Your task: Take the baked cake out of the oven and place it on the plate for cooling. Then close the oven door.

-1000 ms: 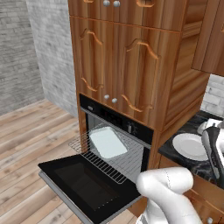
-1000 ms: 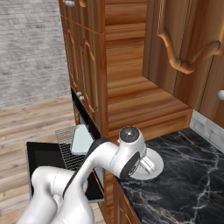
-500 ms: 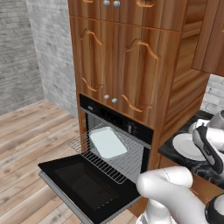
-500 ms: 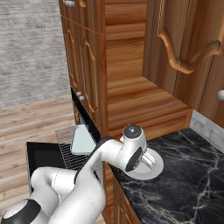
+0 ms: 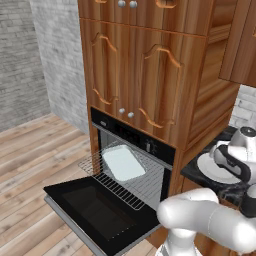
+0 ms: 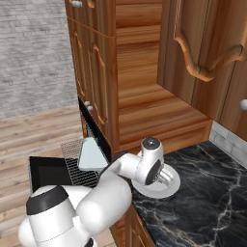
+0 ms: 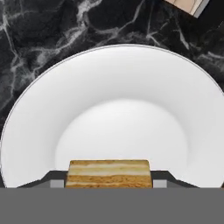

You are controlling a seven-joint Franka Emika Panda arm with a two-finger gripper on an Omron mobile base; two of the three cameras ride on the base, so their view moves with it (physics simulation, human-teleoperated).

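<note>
Cake (image 7: pixel 109 173), clamped between the gripper (image 7: pixel 109 181) fingertips at bottom centre of hand view, hangs directly over the white plate (image 7: pixel 113 83).

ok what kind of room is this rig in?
A rendered home kitchen, by the look of it: a black built-in oven set in wood cabinetry, its oven door hanging open, and a white plate on a black marble counter.
</note>
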